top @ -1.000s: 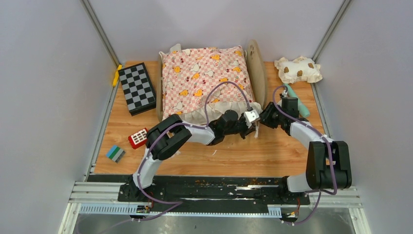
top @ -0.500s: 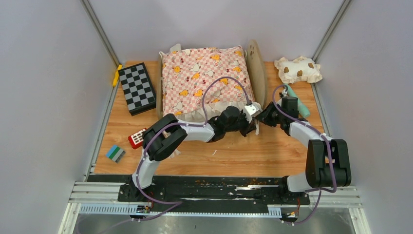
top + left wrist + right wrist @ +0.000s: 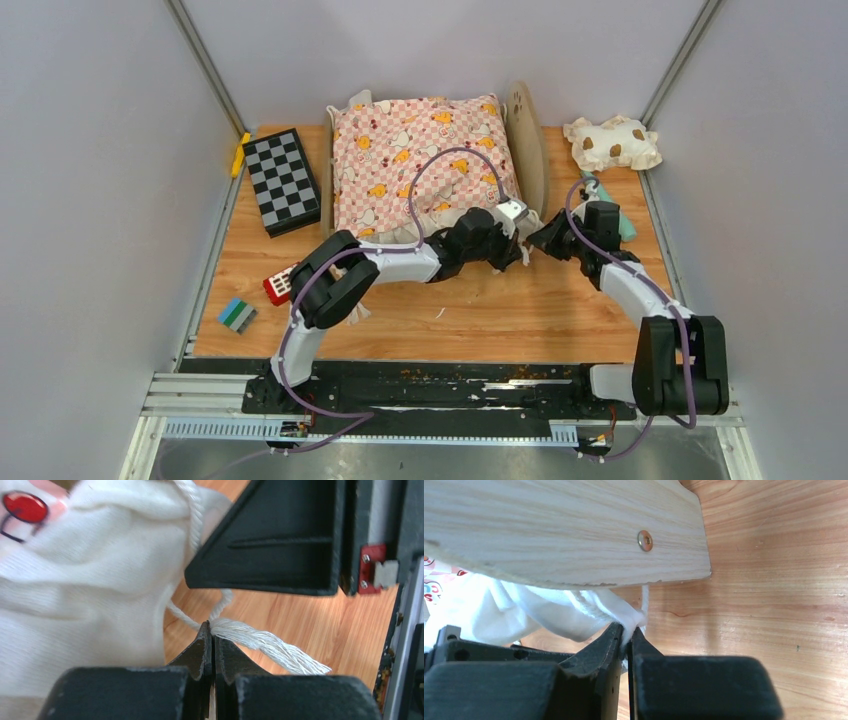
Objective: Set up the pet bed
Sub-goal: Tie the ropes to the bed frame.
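The pet bed (image 3: 528, 150) stands at the back of the table, its rounded wooden headboard on the right. A pink checkered ruffled cushion (image 3: 420, 160) lies on it. At the cushion's near right corner both grippers meet. My left gripper (image 3: 518, 254) is shut on the cushion's white tasselled cord (image 3: 265, 642), pinched at its knot between the tips (image 3: 212, 630). My right gripper (image 3: 628, 630) is shut on the white ruffle (image 3: 549, 610) just under the bed's wooden end panel (image 3: 564, 530). In the top view the right gripper (image 3: 537, 243) sits beside the left one.
A checkerboard box (image 3: 282, 180) and a yellow piece (image 3: 240, 153) lie left of the bed. A red block (image 3: 283, 283) and a green-blue block (image 3: 237, 314) sit near the left arm. A spotted pillow (image 3: 612, 142) and a teal object (image 3: 622, 222) are at the right.
My right gripper has shut on the ruffle. The left gripper, still shut on the cord, has moved slightly back toward the bed, and the right arm's elbow has dropped toward the near edge.
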`<state>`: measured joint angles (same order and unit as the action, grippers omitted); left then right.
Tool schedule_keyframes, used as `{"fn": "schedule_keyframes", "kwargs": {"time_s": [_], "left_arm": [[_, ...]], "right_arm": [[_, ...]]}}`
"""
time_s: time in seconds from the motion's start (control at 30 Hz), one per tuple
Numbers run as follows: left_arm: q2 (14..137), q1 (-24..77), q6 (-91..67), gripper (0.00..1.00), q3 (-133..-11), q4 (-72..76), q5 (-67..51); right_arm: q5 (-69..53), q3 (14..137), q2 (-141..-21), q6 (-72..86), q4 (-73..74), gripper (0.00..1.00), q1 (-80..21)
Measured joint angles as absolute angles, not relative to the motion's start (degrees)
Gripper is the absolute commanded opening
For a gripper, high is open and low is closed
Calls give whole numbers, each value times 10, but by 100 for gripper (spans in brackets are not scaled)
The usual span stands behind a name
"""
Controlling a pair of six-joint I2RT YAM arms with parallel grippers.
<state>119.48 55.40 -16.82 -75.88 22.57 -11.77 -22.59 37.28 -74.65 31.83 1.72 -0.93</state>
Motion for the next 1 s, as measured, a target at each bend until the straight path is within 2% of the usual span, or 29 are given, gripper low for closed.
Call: {"fn": "schedule_keyframes", "kwargs": {"time_s": [0.3,0.77,1.0], "left_arm": [[1195,550,-207,0,-814,159,-100],[1195,538,-258,0,-819,110,-79],[1195,531,-281,0,-819,111,-76]], "right_arm": [[-232,364,-706,314,39,10,-9],[-239,347,-642,314,54,15,-9],[-246,334,-639,314,53,9,-9]]}}
